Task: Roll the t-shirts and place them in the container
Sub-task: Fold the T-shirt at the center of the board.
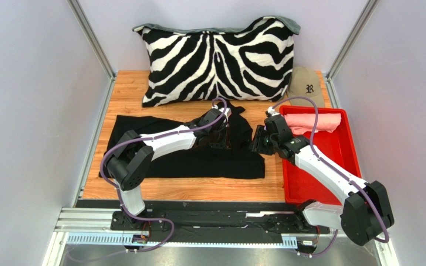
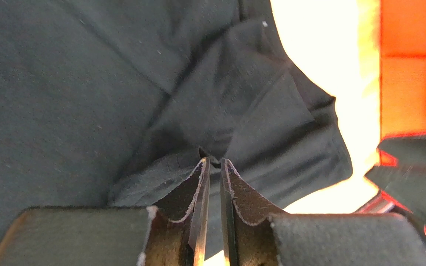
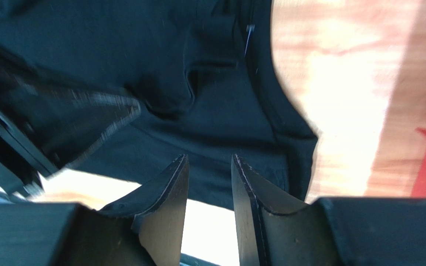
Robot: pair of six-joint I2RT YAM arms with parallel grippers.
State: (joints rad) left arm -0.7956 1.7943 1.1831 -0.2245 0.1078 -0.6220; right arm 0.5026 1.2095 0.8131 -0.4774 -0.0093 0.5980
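**A:** Where were the shirts when you looked in?

**B:** The black t-shirt [image 1: 159,158] lay spread on the bench [image 1: 132,91] just left of the red tray [image 1: 343,160], with one side close to the tray's wall. The salmon-pink t-shirt [image 1: 315,122] was inside the tray, rolled up at its far end.

**A:** How did you expect the black one to handle?

**B:** As light and limp, with no stiffness at all. I judged that a single pinch would raise only a peak of cloth and leave the rest dragging over the wood. I'd have taken it along one straight edge, with the two grips set apart, so the edge could turn over evenly and start a roll. It isn't fragile, but it was likely to wrinkle and skew.

**A:** And the arms?

**B:** My left arm reached across the shirt toward the tray, wrist bent down. The left gripper [image 1: 219,133] sat on the part of the cloth nearest the tray. Its jaws were closed to a thin slit, and a pucker of cloth ran up to the tips, so I took it they had nipped a fold.

My right arm lay along the tray. The right gripper [image 1: 258,143] was just off the tray's left wall, above that side of the shirt. Its jaws were partly open with nothing between them.
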